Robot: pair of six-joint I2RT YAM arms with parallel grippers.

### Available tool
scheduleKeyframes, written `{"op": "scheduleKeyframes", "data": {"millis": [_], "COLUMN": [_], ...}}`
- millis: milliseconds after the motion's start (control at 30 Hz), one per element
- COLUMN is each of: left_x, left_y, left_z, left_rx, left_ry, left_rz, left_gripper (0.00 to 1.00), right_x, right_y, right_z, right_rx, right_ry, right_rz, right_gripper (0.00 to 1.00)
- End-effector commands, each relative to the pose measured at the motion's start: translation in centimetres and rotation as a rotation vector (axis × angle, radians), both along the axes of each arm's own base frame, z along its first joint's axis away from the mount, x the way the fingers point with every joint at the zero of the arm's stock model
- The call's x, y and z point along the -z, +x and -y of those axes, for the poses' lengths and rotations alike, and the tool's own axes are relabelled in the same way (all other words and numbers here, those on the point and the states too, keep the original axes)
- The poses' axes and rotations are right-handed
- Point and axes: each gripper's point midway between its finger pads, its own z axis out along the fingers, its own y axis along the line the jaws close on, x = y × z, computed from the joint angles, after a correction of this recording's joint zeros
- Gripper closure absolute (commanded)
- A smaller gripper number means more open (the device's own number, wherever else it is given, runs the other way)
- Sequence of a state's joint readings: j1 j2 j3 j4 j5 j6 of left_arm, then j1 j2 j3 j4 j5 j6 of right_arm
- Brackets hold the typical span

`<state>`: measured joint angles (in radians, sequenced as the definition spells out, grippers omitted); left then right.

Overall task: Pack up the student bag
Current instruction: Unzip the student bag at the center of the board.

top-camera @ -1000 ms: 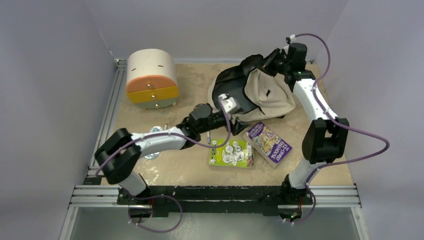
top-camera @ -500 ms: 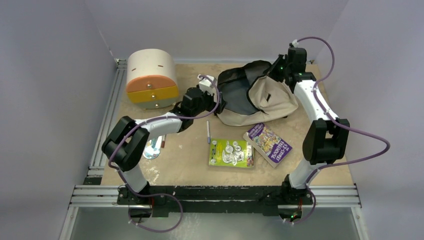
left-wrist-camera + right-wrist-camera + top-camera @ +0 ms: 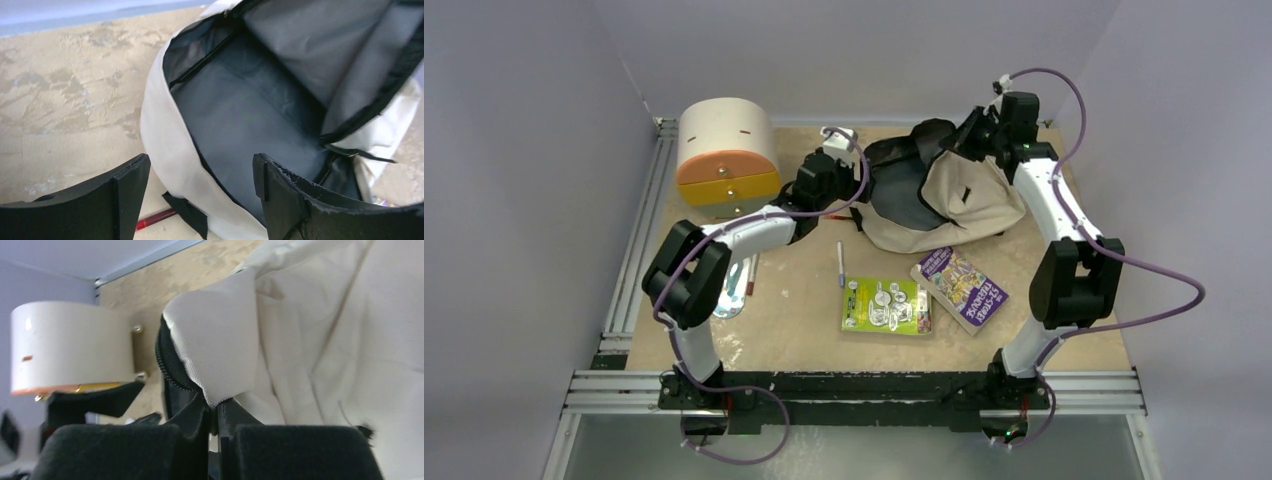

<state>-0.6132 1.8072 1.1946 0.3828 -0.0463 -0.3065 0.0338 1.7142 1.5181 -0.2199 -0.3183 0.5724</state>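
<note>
Near edge of the counter (image 3: 794, 325): a green card (image 3: 884, 305) and a purple booklet (image 3: 961, 284) lie flat side by side, unmoved since a second ago. A white pen (image 3: 840, 263) just beyond the card is now fully uncovered; the left arm partly hid it before.

The left end effector (image 3: 200, 159) has drawn back from the bag's mouth to its left side and stands released, jaws wide with nothing between them, above a red pen (image 3: 155, 219).

The student bag (image 3: 969, 195) lies at the far right-centre of the counter, its dark lining open towards the left arm.

The right end effector (image 3: 214, 412) stays clenched on the bag's cream rim beside the zipper at the far side.

The drawer box (image 3: 724, 140) stands far left, apart from the bag.
</note>
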Motion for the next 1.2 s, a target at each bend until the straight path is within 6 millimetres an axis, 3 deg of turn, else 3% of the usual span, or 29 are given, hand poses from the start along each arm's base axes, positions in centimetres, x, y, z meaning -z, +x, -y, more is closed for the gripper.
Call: {"op": "scheduleKeyframes", "data": {"millis": [0,133,267,333,433,533,567,700,833,933,1067,1167], "left_x": [0.5,2.5,3.7,3.6,3.0,1.8,1.2,-1.9,-5.4,-6.9,-9.1,-8.0], "left_y": [1.3,1.5,1.4,1.6,2.3,3.3,3.5,3.1,0.6,-2.0,-4.4,-5.2], "left_z": [0.1,0.4,0.4,0.6,0.5,0.0,-0.1,-0.8,-1.2,-1.0,0.5,3.2], "left_rx": [-0.01,0.008,0.014,0.024,0.024,0.016,0.022,0.047,0.091,0.17,0.309,0.412], "left_ry": [0.025,0.05,0.051,0.048,0.047,0.047,0.042,0.013,-0.059,-0.123,-0.201,-0.21], "left_rz": [-0.013,-0.051,-0.067,-0.055,-0.017,0.034,0.05,0.111,0.179,0.222,0.287,0.262], "left_gripper": [0.25,0.27,0.4,0.52,0.86,1.0,0.99,0.72,0.53,0.44,0.35,0.3], "right_x": [-7.7,-8.0,-4.8,-3.0,-1.9,-1.8,-2.0,-2.6,-3.0,-3.1,-3.6,-3.9], "right_y": [-0.4,-0.3,0.4,0.4,0.3,0.4,0.5,1.0,1.4,1.7,2.1,2.2], "right_z": [-3.2,-4.6,-6.0,-7.3,-8.9,-9.5,-9.4,-8.7,-8.1,-8.1,-8.3,-8.7], "right_rx": [-0.203,-0.268,-0.27,-0.293,-0.302,-0.296,-0.288,-0.238,-0.196,-0.185,-0.172,-0.184], "right_ry": [0.119,0.137,0.042,-0.007,-0.049,-0.065,-0.072,-0.105,-0.118,-0.113,-0.088,-0.065], "right_rz": [0.216,0.218,0.134,0.088,0.074,0.08,0.085,0.098,0.099,0.096,0.105,0.111], "right_gripper": [0.95,0.91,0.89,0.88,0.87,0.86,0.85,0.83,0.81,0.79,0.78,0.77]}}
